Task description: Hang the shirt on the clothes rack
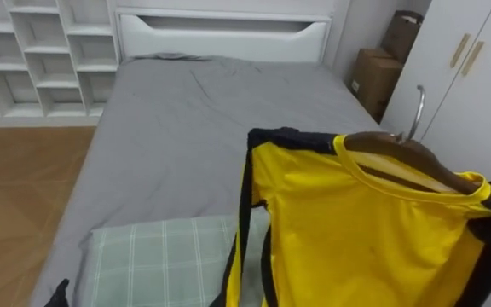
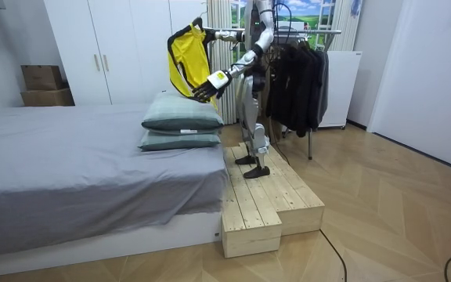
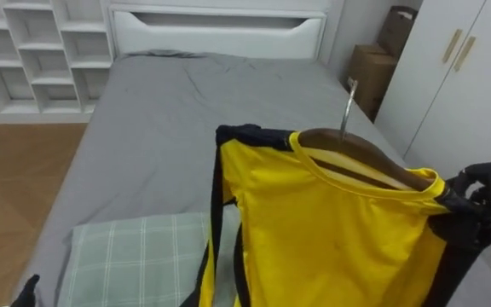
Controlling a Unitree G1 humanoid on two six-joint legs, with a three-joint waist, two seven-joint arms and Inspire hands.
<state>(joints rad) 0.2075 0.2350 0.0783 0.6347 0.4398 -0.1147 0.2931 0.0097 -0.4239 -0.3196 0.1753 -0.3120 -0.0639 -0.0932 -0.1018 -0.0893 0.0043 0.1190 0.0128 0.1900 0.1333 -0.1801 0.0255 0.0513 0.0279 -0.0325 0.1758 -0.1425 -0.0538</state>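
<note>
Grey bed (image 1: 169, 145) w/ white headboard (image 1: 220, 36), white shelves (image 1: 32, 60), wardrobe (image 1: 471, 102), boxes (image 1: 375, 77), wood floor (image 1: 15, 196).

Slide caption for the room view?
Robot on wooden platform by the bed, right hand holding up yellow shirt; clothes rack behind.

One yellow shirt (image 1: 348, 230), one hanger (image 1: 399, 153), two pillows (image 2: 182, 116), two boxes (image 2: 44, 77)

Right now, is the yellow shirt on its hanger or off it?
On: the shirt has its collar round the wooden hanger, whose hook rises above it.
</note>
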